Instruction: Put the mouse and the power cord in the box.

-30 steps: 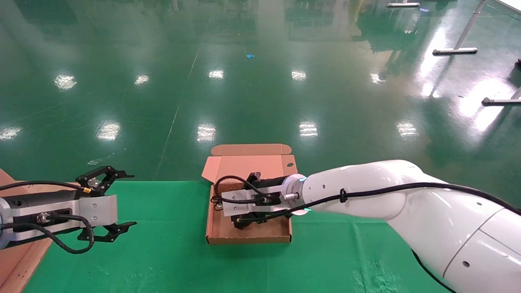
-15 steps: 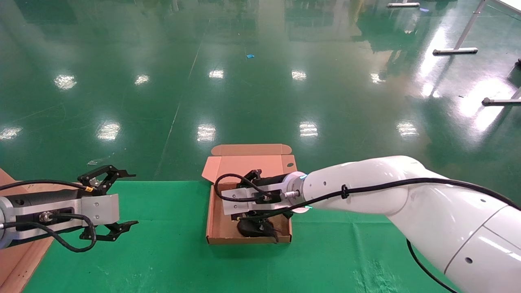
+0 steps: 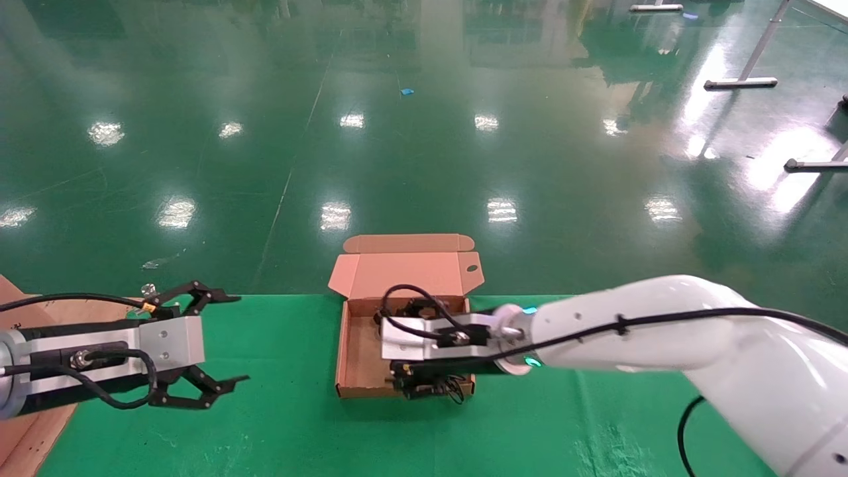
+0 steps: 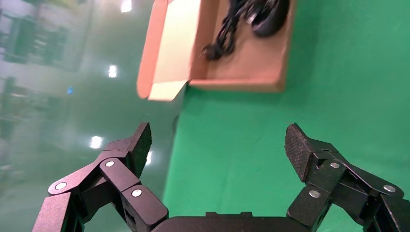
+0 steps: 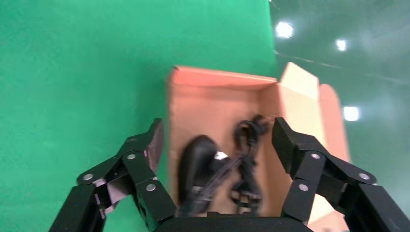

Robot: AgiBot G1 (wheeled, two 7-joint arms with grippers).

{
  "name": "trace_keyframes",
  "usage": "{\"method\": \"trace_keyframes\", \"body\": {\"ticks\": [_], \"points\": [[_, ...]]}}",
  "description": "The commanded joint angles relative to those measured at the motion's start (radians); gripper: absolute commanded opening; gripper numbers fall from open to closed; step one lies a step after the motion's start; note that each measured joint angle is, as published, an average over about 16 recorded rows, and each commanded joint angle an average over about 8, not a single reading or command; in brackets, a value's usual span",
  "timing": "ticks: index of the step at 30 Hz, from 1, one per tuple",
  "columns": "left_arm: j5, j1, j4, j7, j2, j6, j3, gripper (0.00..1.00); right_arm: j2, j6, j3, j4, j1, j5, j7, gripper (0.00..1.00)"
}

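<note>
- Right gripper (image 5: 220, 145) — spread wide, holding nothing — hangs over the box (image 3: 349, 344).
- Glossy oval mouse (image 5: 193, 166) and coiled power cord (image 5: 247, 159) lie inside the box.
- Matte green cloth (image 3: 278, 424) covers the bench; the cardboard box sits at its far edge, shiny green floor (image 3: 424, 132) beyond.
- Left gripper (image 3: 212, 348) is wide open, near the left edge.

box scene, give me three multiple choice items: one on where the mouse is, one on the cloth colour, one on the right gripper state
1. Where is the mouse?
A. in the box
B. on the cloth
C. in the left gripper

2. What colour is the cloth?
A. blue
B. green
C. grey

3. The right gripper is:
A. shut on the mouse
B. open
C. shut, empty

Key: 1 A, the mouse lies on the box floor beside its cable; 2 B, the table cover is green; 3 B, its fingers stand spread above the box, holding nothing.
</note>
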Motion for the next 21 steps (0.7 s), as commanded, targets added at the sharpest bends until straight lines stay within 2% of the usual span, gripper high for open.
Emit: {"method": "trace_keyframes", "body": {"ticks": [1, 21], "points": [[-0.026, 0.01, 0.002, -0.008, 0.004, 0.024, -0.021, 1.0, 0.025, -0.026, 0.033, 0.018, -0.019, 0.03, 0.007, 1.0], [-0.284, 0.113, 0.024, -0.086, 0.047, 0.27, -0.233, 1.0, 0.281, -0.293, 0.362, 0.195, -0.214, 0.328, 0.073, 1.0]]}}
